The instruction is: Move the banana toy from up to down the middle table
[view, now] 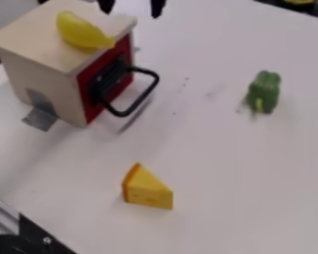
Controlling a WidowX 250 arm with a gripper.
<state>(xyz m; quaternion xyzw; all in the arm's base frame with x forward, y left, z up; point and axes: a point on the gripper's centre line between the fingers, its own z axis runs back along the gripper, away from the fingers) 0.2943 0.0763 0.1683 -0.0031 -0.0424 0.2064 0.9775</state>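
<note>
At the top edge of the camera view, the two dark fingertips of my gripper (pixel 131 7) hang apart with a wide gap between them; the rest of the gripper is cut off. Below and left of them, the yellow banana toy (pixel 83 32) lies on the flat top of a small wooden box with a red front. It is not touched by the gripper. The white table (pixel 208 149) spreads out below and to the right of the box.
The wooden box (pixel 43 55) stands at upper left, its black handle (pixel 151 89) jutting out to the right. A green pepper toy (pixel 264 92) is at right, and a yellow cheese wedge (pixel 147 189) at lower centre. Dark metal parts (pixel 39 238) occupy the lower left corner.
</note>
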